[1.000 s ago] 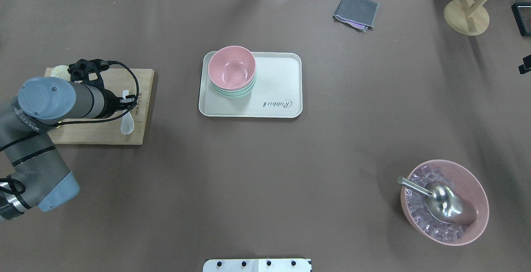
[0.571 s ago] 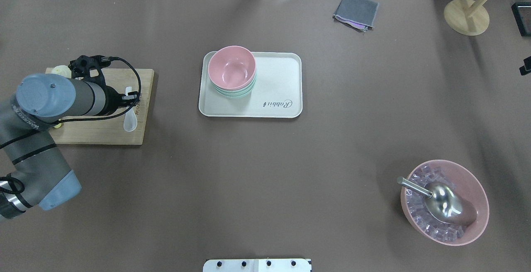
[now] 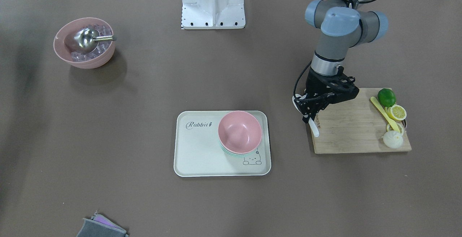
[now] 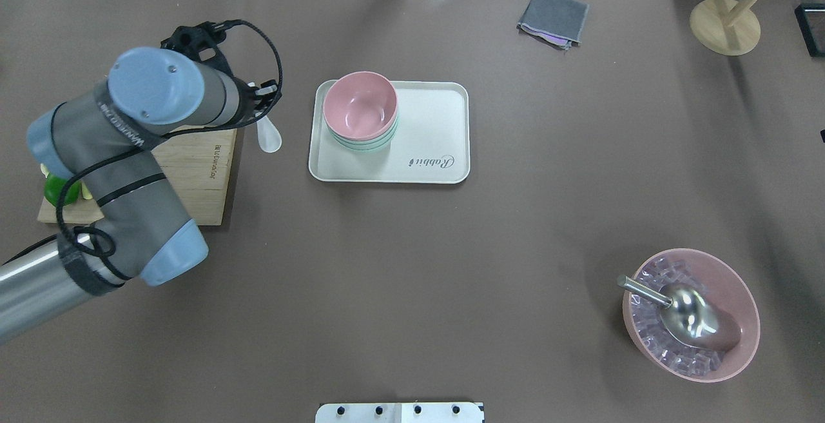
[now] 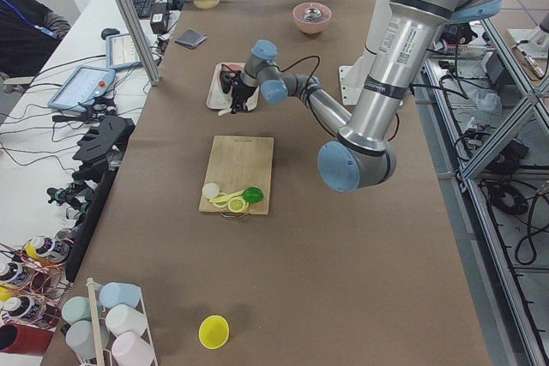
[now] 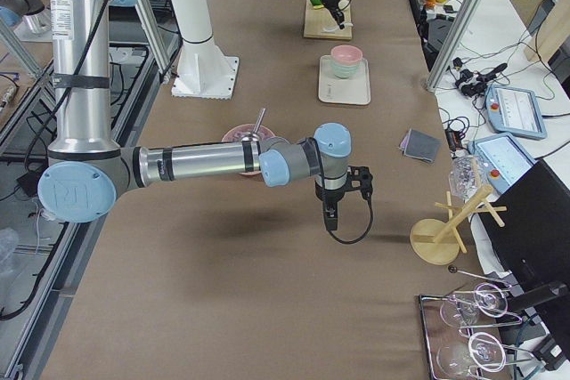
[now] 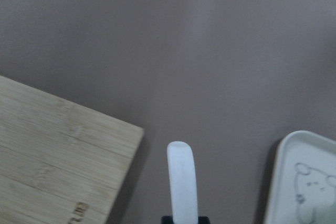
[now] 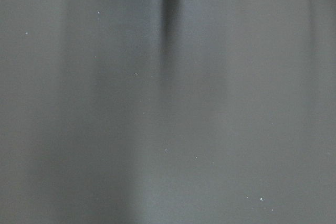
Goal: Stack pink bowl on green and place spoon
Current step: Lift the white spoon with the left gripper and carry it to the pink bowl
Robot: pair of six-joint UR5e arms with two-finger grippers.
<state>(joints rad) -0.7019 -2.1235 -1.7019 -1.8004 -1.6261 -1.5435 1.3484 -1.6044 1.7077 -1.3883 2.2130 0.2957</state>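
A pink bowl [image 4: 358, 104] sits nested on a green bowl [image 4: 368, 146] at the left end of the pale tray [image 4: 433, 127]; the stack also shows in the front view [image 3: 240, 131]. My left gripper [image 4: 260, 102] is shut on a white spoon [image 4: 269, 135] and holds it above the table, between the cutting board and the tray's left edge. In the left wrist view the spoon's handle [image 7: 182, 181] points up the picture over bare table. My right gripper [image 6: 330, 216] shows in the exterior left and right views, far from the tray over bare table. It is open.
The wooden cutting board [image 4: 201, 171] lies left of the tray, with lime [image 3: 387, 97], lemon slice and a yellow utensil at its far end. A pink bowl of ice with a metal scoop [image 4: 691, 314] stands near right. A grey cloth [image 4: 553, 17] and wooden stand [image 4: 724, 24] are at the back.
My left arm has lifted the spoon off the cutting board and carried it right and toward the back, to just beside the tray. The bowls have not moved.
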